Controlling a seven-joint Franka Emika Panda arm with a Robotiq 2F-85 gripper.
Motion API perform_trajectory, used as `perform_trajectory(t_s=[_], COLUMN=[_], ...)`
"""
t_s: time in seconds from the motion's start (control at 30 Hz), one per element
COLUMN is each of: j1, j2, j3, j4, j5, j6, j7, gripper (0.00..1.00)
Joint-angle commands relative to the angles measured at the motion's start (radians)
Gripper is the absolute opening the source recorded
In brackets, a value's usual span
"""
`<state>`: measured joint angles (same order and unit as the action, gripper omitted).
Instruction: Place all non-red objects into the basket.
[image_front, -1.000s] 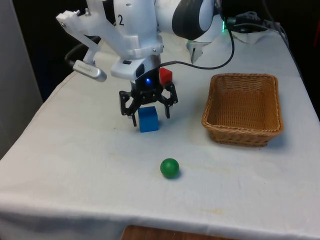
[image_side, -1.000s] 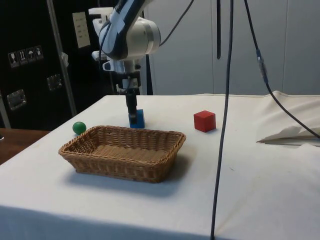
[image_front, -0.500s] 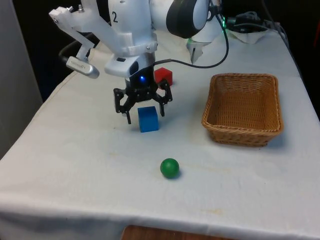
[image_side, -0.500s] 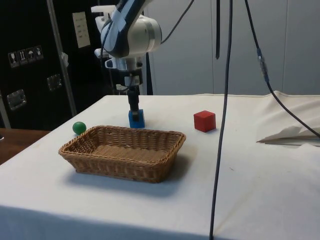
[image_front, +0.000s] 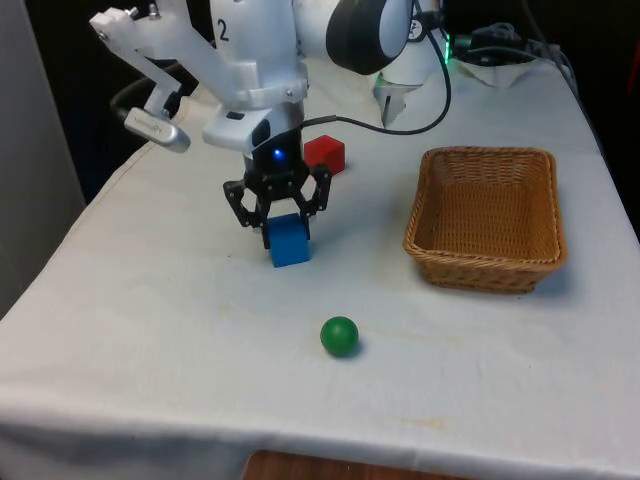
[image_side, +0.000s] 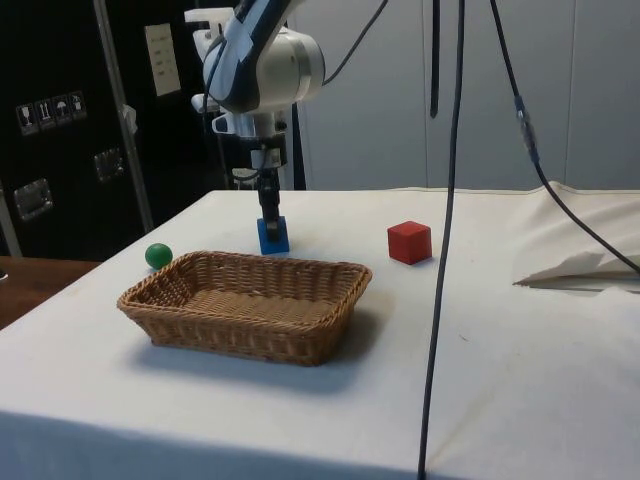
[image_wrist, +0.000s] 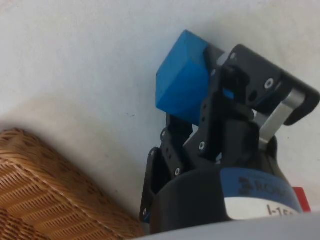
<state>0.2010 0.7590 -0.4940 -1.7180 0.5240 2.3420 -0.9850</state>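
Jaws closed in since before, apparently clamping blue cube (image_front: 288, 240), top hidden.

We take this for a robotics lab or test room. A table under a plain white cloth (image_front: 150, 300) serves as a staged work surface, bearing just a few simple props: a rectangular woven wicker basket (image_front: 487, 217), a small blue cube (image_front: 288, 240), a small red cube (image_front: 325, 153) and a small green ball (image_front: 339, 335). Beyond the table's far end hang black curtains (image_front: 80, 80). Behind the table in the side view stand dark cabinets (image_side: 70, 130) with small printed labels (image_side: 160, 60), and loose black cables (image_side: 445, 200) hang down over the cloth.
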Motion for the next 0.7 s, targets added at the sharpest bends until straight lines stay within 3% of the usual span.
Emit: perform_trajectory(t_s=[0.0,0.23,0.4,0.43,0.47,0.67], j1=[-0.003,-0.003,0.007,0.002,0.008,0.012], j2=[0.000,0.000,-0.034,-0.023,-0.039,-0.079], j3=[0.001,0.000,-0.018,-0.011,-0.021,-0.038], j4=[0.003,0.003,0.000,0.005,0.000,-0.004], j5=[0.001,0.001,-0.010,0.000,-0.010,-0.009], j6=[-0.003,-0.003,-0.040,-0.029,-0.046,-0.092], j7=[-0.003,-0.004,0.008,0.000,0.009,0.029], gripper=[0.00,0.00,0.00,0.00,0.00,0.00])
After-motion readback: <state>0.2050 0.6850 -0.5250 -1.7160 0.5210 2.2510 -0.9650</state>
